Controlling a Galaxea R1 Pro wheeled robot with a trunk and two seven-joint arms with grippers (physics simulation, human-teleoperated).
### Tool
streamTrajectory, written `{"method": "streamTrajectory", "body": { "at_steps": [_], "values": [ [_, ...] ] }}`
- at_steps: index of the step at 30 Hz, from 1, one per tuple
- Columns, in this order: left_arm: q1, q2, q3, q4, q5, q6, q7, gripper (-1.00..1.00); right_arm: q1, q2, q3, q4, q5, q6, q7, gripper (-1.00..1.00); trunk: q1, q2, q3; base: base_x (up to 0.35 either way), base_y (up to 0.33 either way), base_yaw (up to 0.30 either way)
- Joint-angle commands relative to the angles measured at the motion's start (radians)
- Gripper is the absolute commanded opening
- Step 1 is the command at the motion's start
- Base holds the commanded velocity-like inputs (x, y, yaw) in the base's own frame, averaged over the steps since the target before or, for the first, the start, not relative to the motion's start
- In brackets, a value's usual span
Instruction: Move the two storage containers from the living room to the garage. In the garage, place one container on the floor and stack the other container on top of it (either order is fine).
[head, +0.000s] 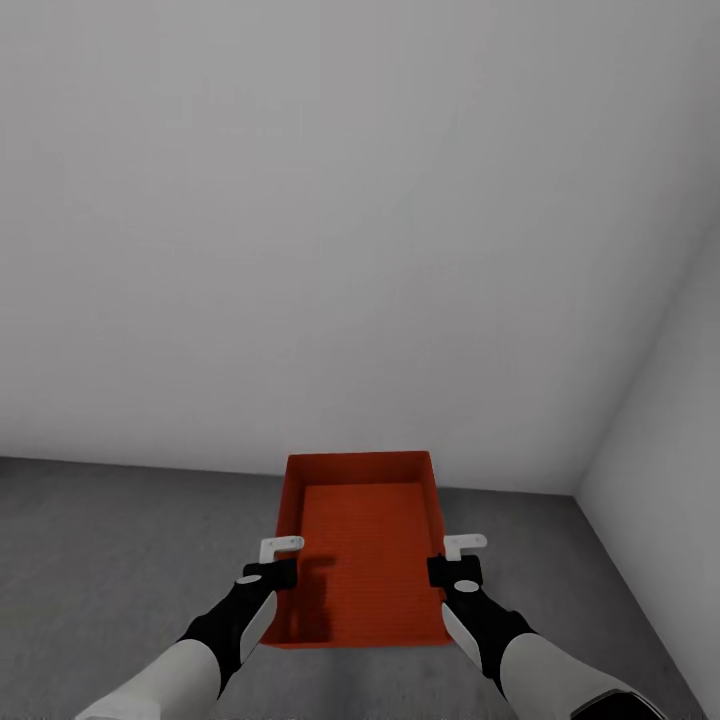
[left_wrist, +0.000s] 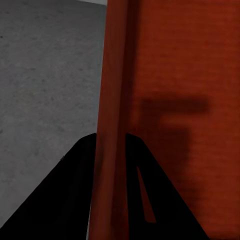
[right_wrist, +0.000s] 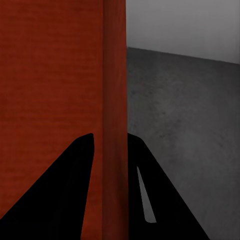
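Container (head: 362, 540), orange-red and topless, is held low in the centre of the frame above the dark grey floor (head: 110, 540), in front of a pale wall (head: 300, 220) and near a corner at the right. The left gripper (head: 281, 560) is clamped on the left long wall, and the right gripper (head: 458, 556) on the right long wall; in each wrist view the thin wall is seen pinched between the two dark fingers (left_wrist: 65, 200) (right_wrist: 60, 195). The bin is judged light and fairly stiff, though thin-walled. The smooth walls may slip, so an even two-sided hold at mid-length is advised.
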Motion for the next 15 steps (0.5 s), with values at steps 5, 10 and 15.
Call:
{"method": "streamTrajectory", "body": {
  "at_steps": [5, 10, 15],
  "values": [
    [0.0, 0.002, 0.003, -0.002, 0.005, 0.006, 0.012, -1.0, -0.001, 0.0, -0.02, -0.027, 0.0, -0.005, 0.0, -1.0, 0.019, -0.036, -0.025, 0.0, 0.0, 0.0],
    [0.0, 0.002, 0.003, -0.002, 0.005, 0.006, 0.013, -1.0, -0.001, 0.0, -0.02, -0.027, 0.0, -0.005, 0.0, -1.0, 0.038, -0.071, -0.049, 0.0, 0.0, 0.0],
    [0.0, 0.002, 0.003, -0.002, 0.005, 0.006, 0.013, -1.0, -0.001, 0.0, -0.02, -0.027, 0.0, -0.005, 0.0, -1.0, 0.058, -0.106, -0.072, 0.0, 0.0, 0.0]
  ]
}}
